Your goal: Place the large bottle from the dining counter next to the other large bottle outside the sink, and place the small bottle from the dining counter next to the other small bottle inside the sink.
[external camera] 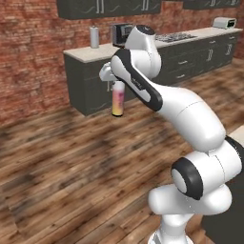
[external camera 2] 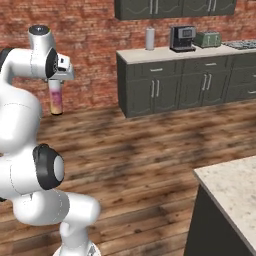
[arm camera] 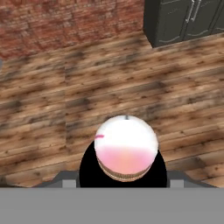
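The large bottle (external camera: 117, 99) hung upright in mid-air, well above the wooden floor (external camera: 71, 162), its body fading from pink near the top to yellow-orange at the bottom. The pincer (external camera: 114, 82) was clamped on its upper end, so the cap was hidden behind the white hand in both base views. In the right base view the same bottle (external camera 2: 56, 98) hung just below the hand, against the brick wall (external camera 2: 90, 55) behind it. The hand view looked straight down the bottle's length (arm camera: 126, 148): a round pale end with a pink band, framed by a black ring, with floorboards far beneath it. The arm rose from its base, bent sharply at a dark elbow joint, and reached forward and up; the last link turned downward so the hand pointed at the floor. Beyond the bottle stood a run of dark grey cabinets (external camera: 90, 90) topped by a pale bench (external camera: 95, 52), well apart from the held bottle. On that bench sat a grey cylindrical canister (external camera: 94, 37) and a coffee machine (external camera 2: 182, 38); a toaster (external camera 2: 207, 39) stood just beside the machine. A corner of the dining counter (external camera 2: 232, 187), beige and speckled on a dark base, showed at the lower right of the right base view.
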You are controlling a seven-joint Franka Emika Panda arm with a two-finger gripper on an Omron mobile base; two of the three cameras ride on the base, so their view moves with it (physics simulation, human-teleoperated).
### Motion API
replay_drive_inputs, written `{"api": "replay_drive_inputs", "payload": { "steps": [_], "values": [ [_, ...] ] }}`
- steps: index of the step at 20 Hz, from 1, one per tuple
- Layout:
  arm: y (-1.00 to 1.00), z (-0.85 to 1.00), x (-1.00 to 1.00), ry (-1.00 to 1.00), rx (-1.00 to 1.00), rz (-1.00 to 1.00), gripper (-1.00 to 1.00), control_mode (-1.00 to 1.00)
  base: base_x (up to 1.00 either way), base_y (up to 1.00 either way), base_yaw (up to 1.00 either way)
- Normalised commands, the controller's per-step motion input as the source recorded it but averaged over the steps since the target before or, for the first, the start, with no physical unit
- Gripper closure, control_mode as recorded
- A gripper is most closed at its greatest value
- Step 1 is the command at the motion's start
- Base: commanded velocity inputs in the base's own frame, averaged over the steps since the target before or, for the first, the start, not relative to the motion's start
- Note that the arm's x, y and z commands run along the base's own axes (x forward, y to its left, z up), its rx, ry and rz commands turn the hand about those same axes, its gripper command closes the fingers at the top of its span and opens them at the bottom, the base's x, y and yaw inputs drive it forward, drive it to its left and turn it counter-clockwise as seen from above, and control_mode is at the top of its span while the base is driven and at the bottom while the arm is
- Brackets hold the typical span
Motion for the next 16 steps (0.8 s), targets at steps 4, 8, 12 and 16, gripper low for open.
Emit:
{"api": "replay_drive_inputs", "payload": {
  "steps": [4, 8, 12, 16],
  "values": [
    [0.00, 0.00, 0.00, 0.00, 0.00, 0.00, 1.00, 1.00, 0.00, 0.00, -0.25],
    [0.00, 0.00, 0.00, 0.00, 0.00, 0.00, 1.00, 1.00, 0.00, 0.00, -0.25],
    [0.00, 0.00, 0.00, 0.00, 0.00, 0.00, 1.00, 1.00, 0.00, 0.00, -0.25],
    [0.00, 0.00, 0.00, 0.00, 0.00, 0.00, 1.00, 1.00, 0.00, 0.00, -0.25]
  ]
}}
